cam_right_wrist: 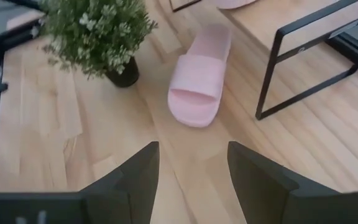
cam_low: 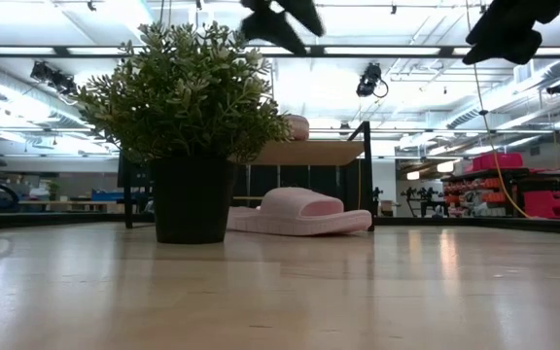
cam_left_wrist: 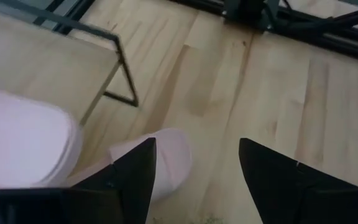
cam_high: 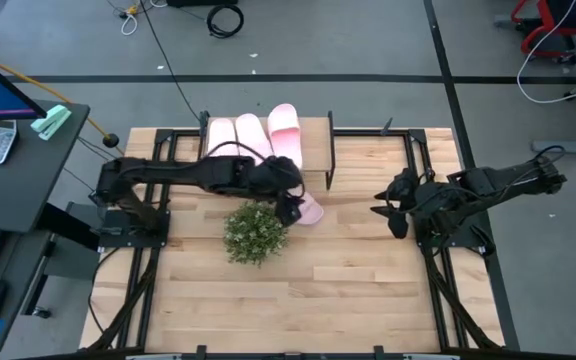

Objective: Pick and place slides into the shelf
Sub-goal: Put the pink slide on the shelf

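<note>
One pink slide (cam_right_wrist: 199, 78) lies flat on the table (cam_high: 368, 280), just beside the shelf (cam_high: 313, 150) and near the plant (cam_high: 255, 232). Three other slides (cam_high: 253, 138) sit on top of the shelf. The left gripper (cam_high: 290, 205) hangs over the loose slide with its jaws wide and holding nothing. If it drops crooked, it could bump the plant or push the slide away. The right gripper (cam_high: 393, 212) waits well apart, its jaws apart and empty.
</note>
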You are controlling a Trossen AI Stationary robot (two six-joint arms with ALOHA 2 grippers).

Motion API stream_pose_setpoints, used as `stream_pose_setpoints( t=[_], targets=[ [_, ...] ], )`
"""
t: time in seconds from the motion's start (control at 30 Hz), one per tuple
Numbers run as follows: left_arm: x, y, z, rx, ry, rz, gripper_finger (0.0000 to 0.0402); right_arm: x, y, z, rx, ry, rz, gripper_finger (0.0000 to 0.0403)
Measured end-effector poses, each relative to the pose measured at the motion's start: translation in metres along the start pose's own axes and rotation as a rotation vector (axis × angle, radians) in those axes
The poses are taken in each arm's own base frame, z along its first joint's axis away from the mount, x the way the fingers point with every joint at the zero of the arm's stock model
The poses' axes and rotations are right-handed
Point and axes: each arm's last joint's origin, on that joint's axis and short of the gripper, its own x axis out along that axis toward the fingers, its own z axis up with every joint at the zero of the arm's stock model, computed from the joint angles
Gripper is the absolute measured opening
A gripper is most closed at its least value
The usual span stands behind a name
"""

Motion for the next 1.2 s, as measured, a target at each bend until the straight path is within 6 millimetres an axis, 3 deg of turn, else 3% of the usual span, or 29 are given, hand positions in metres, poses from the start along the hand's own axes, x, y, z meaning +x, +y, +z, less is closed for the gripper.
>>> stream_pose_setpoints(
  t=[0.3,0.73,1.2],
  targets=[
    [-0.023,0.024,-0.013,0.009,0.007,0.034,0.0220,0.015,0.011,0.006,0.146,-0.035,0.002,0.0197],
    [-0.042,0.052,-0.008,0.180,0.022,0.023,0.0218,0.081,0.042,0.000,0.518,-0.047,-0.169,0.0197],
    [-0.042,0.081,-0.002,0.215,0.036,-0.029,0.0206,0.144,0.075,-0.038,1.056,-0.102,-0.275,0.0197]
  ],
)
